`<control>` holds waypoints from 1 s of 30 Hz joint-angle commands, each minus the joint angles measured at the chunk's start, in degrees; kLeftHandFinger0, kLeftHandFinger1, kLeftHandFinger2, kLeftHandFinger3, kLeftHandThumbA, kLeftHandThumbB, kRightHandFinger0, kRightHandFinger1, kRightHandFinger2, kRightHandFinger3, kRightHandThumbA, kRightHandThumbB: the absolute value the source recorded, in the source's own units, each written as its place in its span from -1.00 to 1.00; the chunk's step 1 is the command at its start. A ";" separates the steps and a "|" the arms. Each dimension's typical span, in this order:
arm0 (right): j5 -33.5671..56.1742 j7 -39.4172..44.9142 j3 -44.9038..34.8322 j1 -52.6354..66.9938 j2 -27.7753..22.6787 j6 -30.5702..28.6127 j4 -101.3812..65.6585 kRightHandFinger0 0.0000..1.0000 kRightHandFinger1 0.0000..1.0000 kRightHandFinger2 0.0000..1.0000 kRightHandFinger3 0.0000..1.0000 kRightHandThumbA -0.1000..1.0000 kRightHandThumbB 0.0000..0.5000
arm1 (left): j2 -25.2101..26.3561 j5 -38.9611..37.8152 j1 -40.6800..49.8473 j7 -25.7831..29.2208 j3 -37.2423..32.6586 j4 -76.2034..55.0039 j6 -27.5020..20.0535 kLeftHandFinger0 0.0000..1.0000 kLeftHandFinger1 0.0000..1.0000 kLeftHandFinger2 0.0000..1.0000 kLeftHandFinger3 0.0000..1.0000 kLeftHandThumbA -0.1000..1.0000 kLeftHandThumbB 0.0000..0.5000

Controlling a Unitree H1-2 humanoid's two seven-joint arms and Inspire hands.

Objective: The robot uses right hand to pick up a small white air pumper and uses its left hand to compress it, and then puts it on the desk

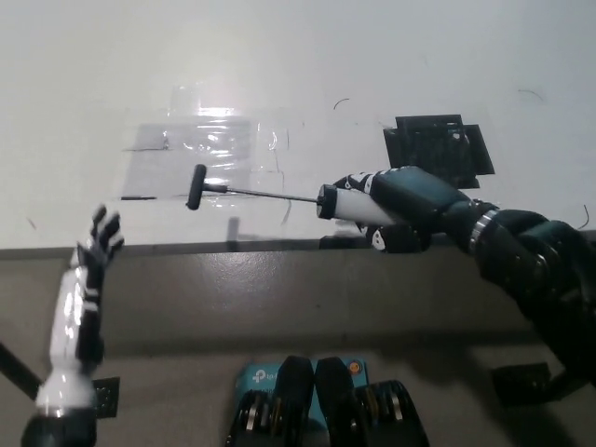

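My black right hand (pixel 402 210) is shut on the small white air pumper (pixel 346 201), held lifted over the desk's front edge. Its thin rod is drawn out to the left and ends in a black T-handle (pixel 196 186). The white left hand (pixel 91 256) is raised at the picture's left, fingers spread and open, below and to the left of the handle, a short way from it.
The white desk (pixel 84 112) fills the upper picture. A clear plastic sheet (pixel 200 154) lies taped on it, behind the pumper's handle. A black square pad (pixel 438 144) lies on the desk behind my right hand. A blue box (pixel 250 380) sits on the floor below.
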 commanded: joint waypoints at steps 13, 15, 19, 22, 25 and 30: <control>8.23 13.41 -4.66 3.40 -6.89 11.76 -26.28 -1.00 -0.27 0.39 0.57 -1.00 -0.50 | 0.86 -7.91 -9.46 -2.10 -1.80 -9.13 9.00 1.00 1.00 1.00 1.00 1.00 -0.02; 8.57 13.64 -4.88 3.68 -7.03 11.57 -26.25 -1.00 -0.28 0.37 0.50 -1.00 -0.54 | 0.35 -8.61 -9.03 -2.55 -2.82 -10.03 9.11 1.00 1.00 1.00 1.00 1.00 -0.07; 8.26 13.75 -5.35 3.53 -6.90 11.31 -25.92 -1.00 -0.21 0.48 0.52 -1.00 -0.53 | -0.51 -8.55 -8.60 -2.74 -4.58 -12.97 10.84 1.00 1.00 1.00 1.00 1.00 -0.01; 7.86 14.00 -5.54 2.57 -6.48 11.99 -24.99 -1.00 -0.13 0.52 0.60 -1.00 -0.55 | -1.66 -9.21 -8.84 -2.61 -5.77 -15.80 12.07 1.00 1.00 1.00 1.00 1.00 -0.07; 7.56 14.04 -5.77 1.30 -6.25 11.69 -23.76 -0.97 -0.08 0.53 0.65 -1.00 -0.54 | -2.39 -9.41 -9.24 -2.67 -6.48 -17.72 12.54 1.00 1.00 1.00 1.00 1.00 -0.09; 7.90 14.44 -6.31 0.96 -6.13 11.73 -23.60 -0.97 -0.09 0.51 0.66 -1.00 -0.51 | -3.14 -9.06 -7.50 -2.61 -7.51 -20.30 13.97 1.00 1.00 1.00 1.00 1.00 -0.10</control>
